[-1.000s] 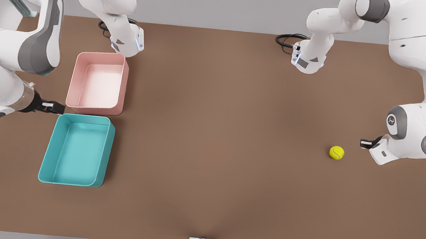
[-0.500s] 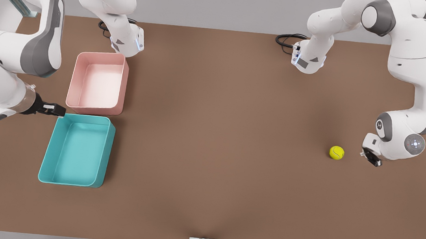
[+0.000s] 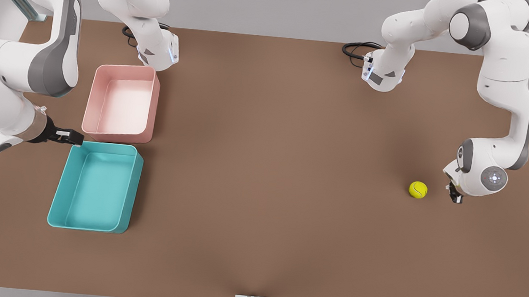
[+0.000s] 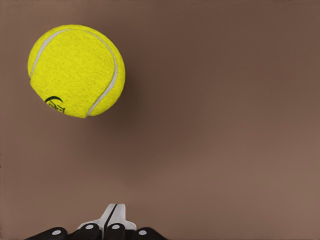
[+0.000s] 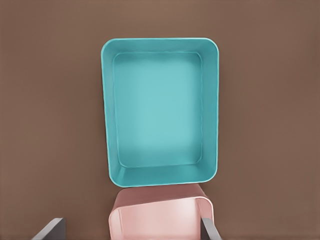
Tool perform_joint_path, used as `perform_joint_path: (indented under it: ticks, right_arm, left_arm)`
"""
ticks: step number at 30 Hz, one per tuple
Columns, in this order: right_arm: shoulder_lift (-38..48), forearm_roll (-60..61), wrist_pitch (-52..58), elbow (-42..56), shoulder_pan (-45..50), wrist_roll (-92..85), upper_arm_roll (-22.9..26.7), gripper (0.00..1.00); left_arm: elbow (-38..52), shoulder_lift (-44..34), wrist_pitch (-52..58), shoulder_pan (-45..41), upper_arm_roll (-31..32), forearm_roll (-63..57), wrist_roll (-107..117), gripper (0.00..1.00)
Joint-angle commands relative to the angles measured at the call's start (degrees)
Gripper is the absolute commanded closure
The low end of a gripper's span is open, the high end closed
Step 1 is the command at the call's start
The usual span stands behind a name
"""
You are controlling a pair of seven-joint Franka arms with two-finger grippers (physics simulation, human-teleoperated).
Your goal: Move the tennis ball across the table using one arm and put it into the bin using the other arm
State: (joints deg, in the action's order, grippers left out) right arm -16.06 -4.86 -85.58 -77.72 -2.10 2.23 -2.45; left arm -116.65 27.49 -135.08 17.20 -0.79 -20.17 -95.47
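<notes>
Plainly the tennis ball (image 3: 418, 190) lies loose on the table (image 3: 267, 168) at the front view's right, far from the teal bin (image 3: 96, 186) at lower left, so it must be sent across. The left gripper (image 3: 454, 194) sits low just beside it, fingers (image 4: 116, 216) pressed together and holding nothing, likely set to push. The right gripper (image 3: 66, 136) waits by the bin's upper corner, below the pink tray (image 3: 122, 103), fingers (image 5: 50, 229) spread wide and empty.

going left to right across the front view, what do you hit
right hand → teal bin and pink bin → long bare table → ball → left hand
</notes>
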Motion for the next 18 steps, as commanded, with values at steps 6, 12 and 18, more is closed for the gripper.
perform_joint_path:
  ticks: [6, 12, 18]
  right_arm:
    - [0.07, 0.02, 0.06, 0.03, 0.00, 0.14, -0.01, 0.00]
    - [-0.02, 0.02, 0.06, 0.03, 0.08, 0.14, -0.01, 0.00]
    - [-0.02, -0.07, 0.06, -0.06, 0.08, 0.14, -0.09, 0.00]
  left_arm:
    - [-0.15, -0.07, -1.24, -0.50, 0.00, 4.61, -8.94, 0.79]
    - [-0.07, 0.46, -1.86, -1.02, 0.00, 4.53, -20.64, 0.79]
    - [-0.15, 1.34, -1.94, -4.10, 0.00, 4.96, -9.13, 0.79]
